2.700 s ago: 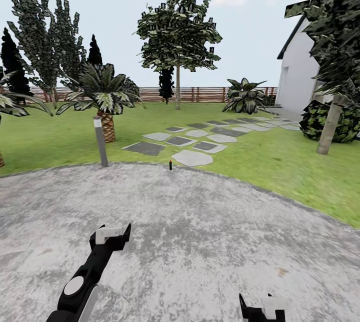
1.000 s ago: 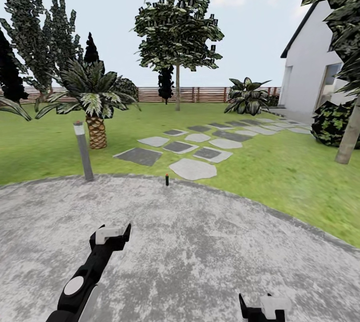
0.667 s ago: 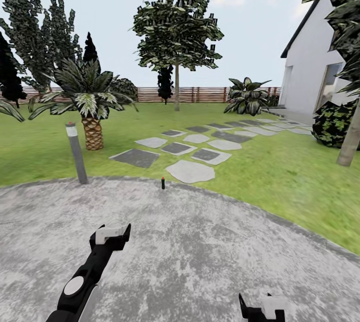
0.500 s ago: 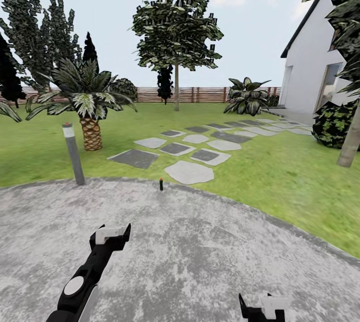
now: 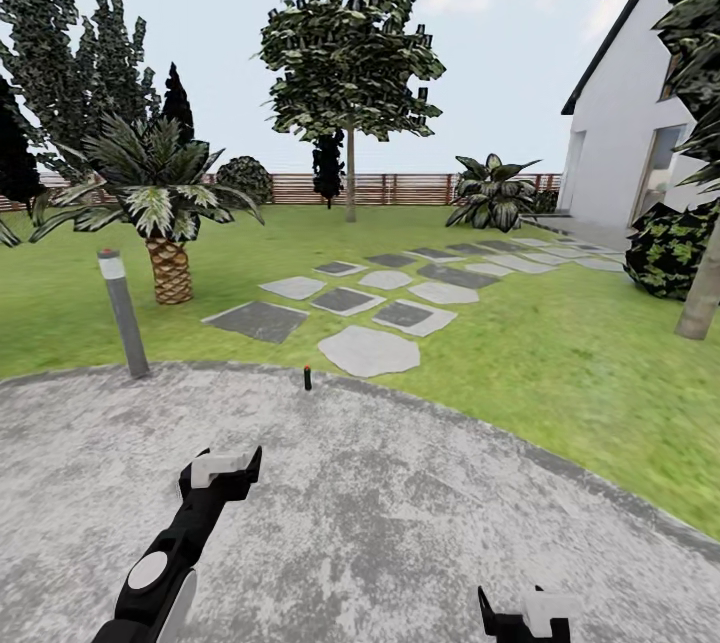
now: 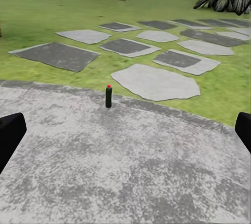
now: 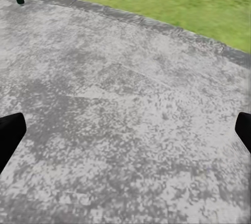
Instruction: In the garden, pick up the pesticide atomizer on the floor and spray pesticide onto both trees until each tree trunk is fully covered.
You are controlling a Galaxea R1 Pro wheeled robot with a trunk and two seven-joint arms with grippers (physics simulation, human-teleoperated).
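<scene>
grey mottled stone patio point(image 5: 400, 523) underfoot, green lawn point(image 5: 560, 343) and stepping stones point(image 5: 368, 350) beyond, slat fence point(image 5: 400, 188) and white house point(image 5: 625, 143) behind. nothing done yet, judging by this: pesticide atomizer point(image 5: 307, 378) upright at the patio's far edge, well apart from left gripper point(image 5: 228, 468) and right gripper point(image 5: 520, 613), both with fingers apart and empty. tree trunks point(image 5: 350, 175) unsprayed.

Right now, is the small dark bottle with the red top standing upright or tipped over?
Upright. The small dark bottle stands vertical, red top uppermost, on the grey stone patio near its edge by the grass; the head view agrees.
</scene>
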